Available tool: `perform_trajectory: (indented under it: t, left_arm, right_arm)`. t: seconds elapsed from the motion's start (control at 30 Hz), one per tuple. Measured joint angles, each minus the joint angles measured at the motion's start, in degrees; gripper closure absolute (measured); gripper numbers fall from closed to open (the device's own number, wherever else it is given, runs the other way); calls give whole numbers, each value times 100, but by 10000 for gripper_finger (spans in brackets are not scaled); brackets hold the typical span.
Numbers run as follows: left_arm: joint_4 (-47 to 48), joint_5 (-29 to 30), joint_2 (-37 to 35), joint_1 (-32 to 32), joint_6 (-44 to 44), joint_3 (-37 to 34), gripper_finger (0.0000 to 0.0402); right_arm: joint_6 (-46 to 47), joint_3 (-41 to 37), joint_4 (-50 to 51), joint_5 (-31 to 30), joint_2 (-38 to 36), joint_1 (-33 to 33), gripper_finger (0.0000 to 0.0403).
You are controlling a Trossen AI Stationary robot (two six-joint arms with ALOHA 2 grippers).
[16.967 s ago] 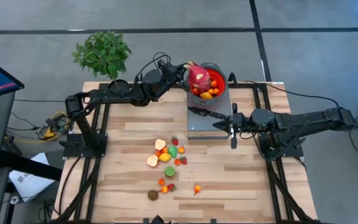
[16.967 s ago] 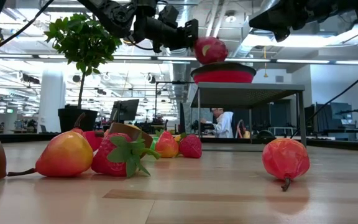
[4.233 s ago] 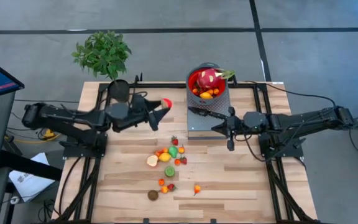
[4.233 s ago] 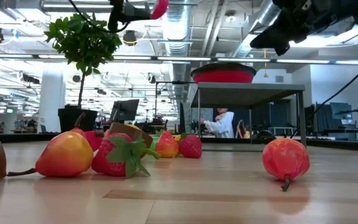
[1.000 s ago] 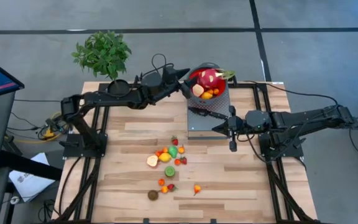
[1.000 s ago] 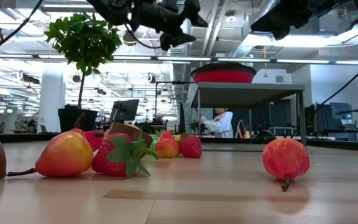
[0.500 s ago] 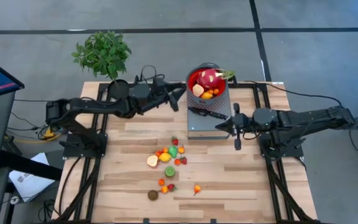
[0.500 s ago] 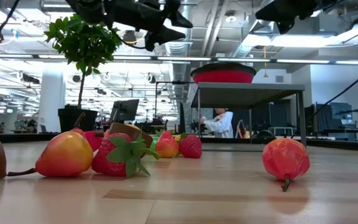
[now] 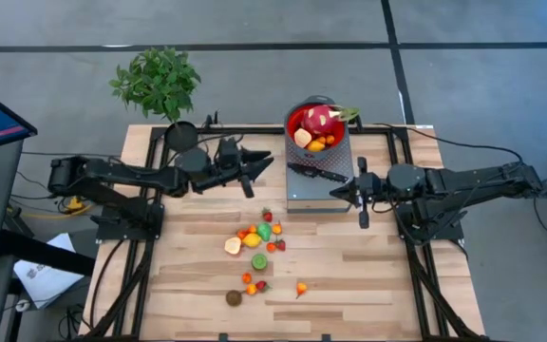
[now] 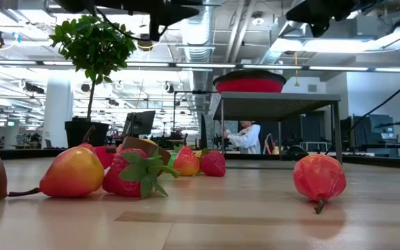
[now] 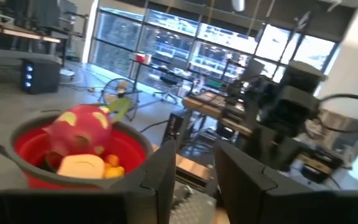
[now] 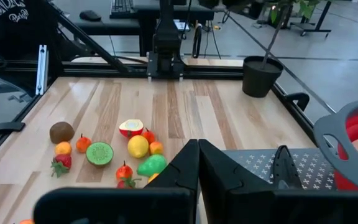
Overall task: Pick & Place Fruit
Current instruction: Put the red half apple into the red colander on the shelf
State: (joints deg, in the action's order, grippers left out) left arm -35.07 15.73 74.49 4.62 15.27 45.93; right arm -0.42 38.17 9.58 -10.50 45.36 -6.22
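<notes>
The left gripper (image 9: 254, 171) hovers empty near the table's (image 9: 368, 285) far edge, fingers slightly apart; the right gripper (image 9: 361, 195) is pressed together. The dragon fruit (image 9: 318, 121) sits in the red bowl (image 9: 335, 122), green tips toward the far right corner; small fruits (image 9: 257, 249) cluster mid-table

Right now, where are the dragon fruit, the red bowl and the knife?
dragon fruit (image 9: 316, 120), high view, its pink body.
red bowl (image 11: 135, 144), left wrist view, its near rim.
knife (image 9: 317, 173), high view, its black handle.

A potted plant (image 9: 157, 82) stands at the table's corner, a black-handled knife (image 9: 317, 173) beside the red bowl (image 9: 336, 124).
</notes>
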Motion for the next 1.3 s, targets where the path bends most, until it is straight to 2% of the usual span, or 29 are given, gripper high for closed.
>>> perform_trajectory:
  t: [0.83, 1.3]
  left_arm:
    - [16, 13, -1058, -1226, 19, -1145, 295]
    - [15, 15, -1579, -1760, 19, -1455, 295]
  right_arm:
    - [243, 0, -12, 0, 4, -2, 400]
    - [670, 0, -12, -2, 4, -2, 400]
